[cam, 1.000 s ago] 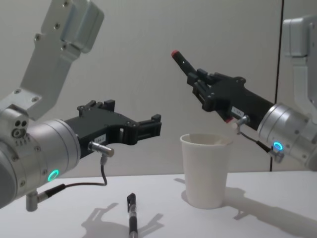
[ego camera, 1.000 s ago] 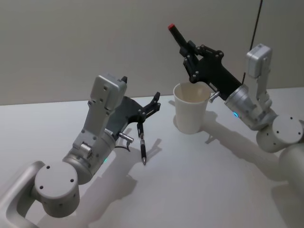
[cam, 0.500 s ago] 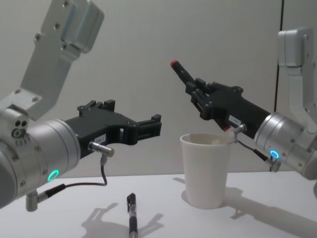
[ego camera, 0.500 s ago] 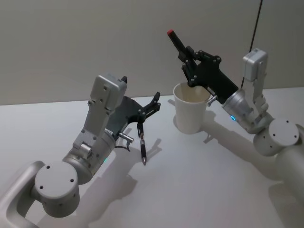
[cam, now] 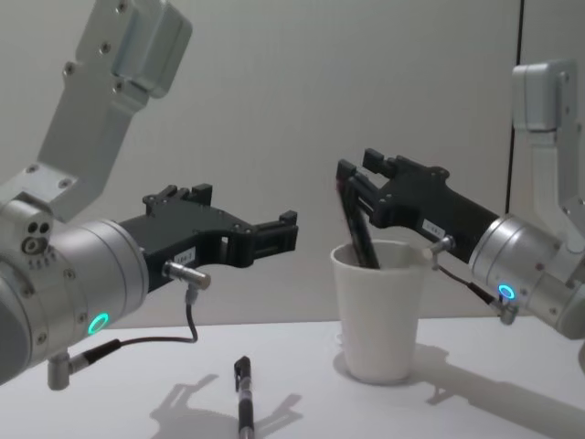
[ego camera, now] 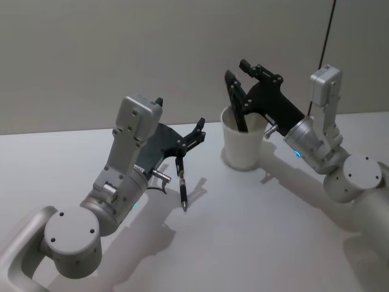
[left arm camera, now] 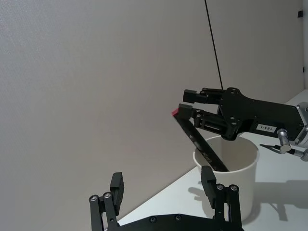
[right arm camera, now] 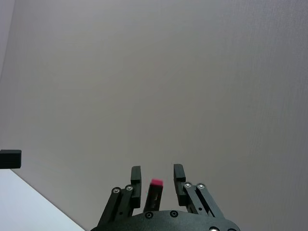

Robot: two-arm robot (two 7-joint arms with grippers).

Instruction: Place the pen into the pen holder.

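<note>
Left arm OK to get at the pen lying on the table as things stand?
Probably yes. The left tool hangs open roughly above the loose pen, with nothing between them. The paper cup and the right tool stand off to the side.

White tabletop [ego camera: 255, 243] running back to a pale grey wall [ego camera: 91, 61], seen from the robot's side of the room. Two things rest directly on it. A white paper cup [ego camera: 243, 152] stands upright near the back, where the surface meets the wall, a little right of centre in the head view. Its base sits flat and its rolled rim is uppermost. A slim black pen [ego camera: 182, 191] lies flat to the cup's left and nearer the robot, apart from the cup, with its length running roughly front to back. Soft grey shadows fall across the surface beside both the cup and the pen.
</note>
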